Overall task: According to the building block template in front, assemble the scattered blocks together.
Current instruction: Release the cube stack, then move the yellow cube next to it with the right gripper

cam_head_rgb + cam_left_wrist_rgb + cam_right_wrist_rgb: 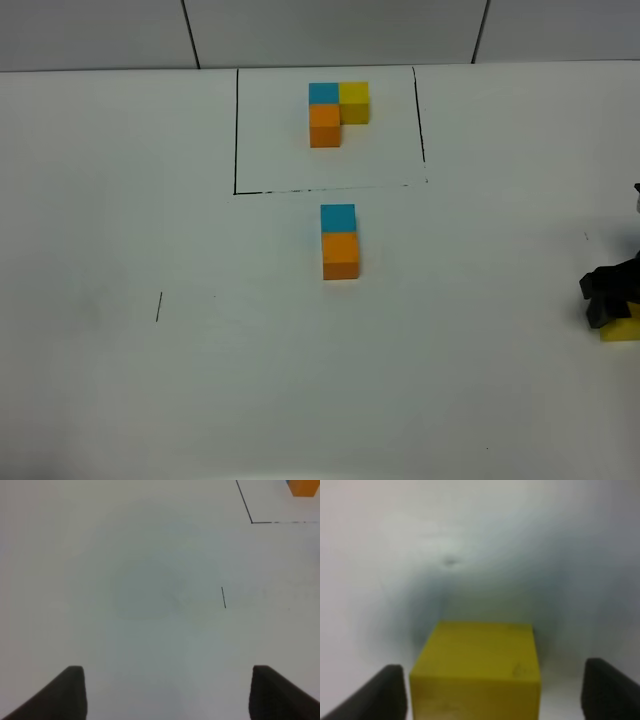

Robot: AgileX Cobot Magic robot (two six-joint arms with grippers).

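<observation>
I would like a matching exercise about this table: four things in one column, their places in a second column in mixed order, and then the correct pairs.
Things
1. loose yellow cube
2. loose blue cube
3. template trio
4. left gripper

Places
A. inside the black drawn frame
B. over bare table, with nothing between its fingers
C. between the open fingers of the right gripper
D. touching the loose orange cube, outside the frame

Pairs: 1-C, 2-D, 3-A, 4-B
</observation>
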